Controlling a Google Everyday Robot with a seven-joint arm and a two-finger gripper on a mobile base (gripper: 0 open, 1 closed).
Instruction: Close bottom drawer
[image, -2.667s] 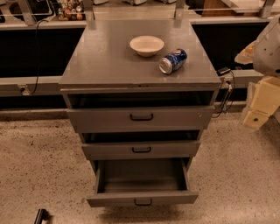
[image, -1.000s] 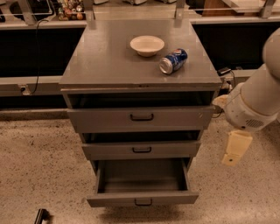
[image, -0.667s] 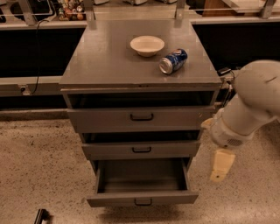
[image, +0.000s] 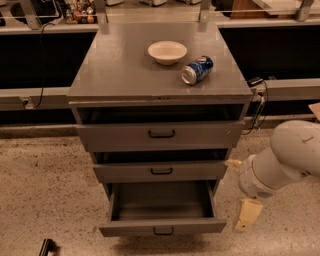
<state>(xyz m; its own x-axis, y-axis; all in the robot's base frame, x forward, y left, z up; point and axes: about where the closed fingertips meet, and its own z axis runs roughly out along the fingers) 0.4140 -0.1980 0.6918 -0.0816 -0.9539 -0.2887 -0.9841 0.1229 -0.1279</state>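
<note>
The bottom drawer (image: 162, 226) of the grey metal cabinet (image: 120, 75) is pulled far out, its deep box empty and its low front carrying a small black handle. My gripper (image: 248, 214), cream coloured, hangs low at the end of the white arm (image: 280, 167). It is just right of the drawer's front right corner, near the floor and apart from the drawer. It holds nothing that I can see.
The middle drawer (image: 161, 171) and top drawer (image: 161, 134) stand slightly out. A white bowl (image: 167, 52) and a blue soda can (image: 197, 70) on its side lie on the cabinet top. A speckled floor surrounds the cabinet, with a small black object (image: 47, 247) at bottom left.
My arm has swung down and leftwards from the cabinet's upper right side. The gripper now sits lower, beside the bottom drawer's front corner. The drawers have not moved.
</note>
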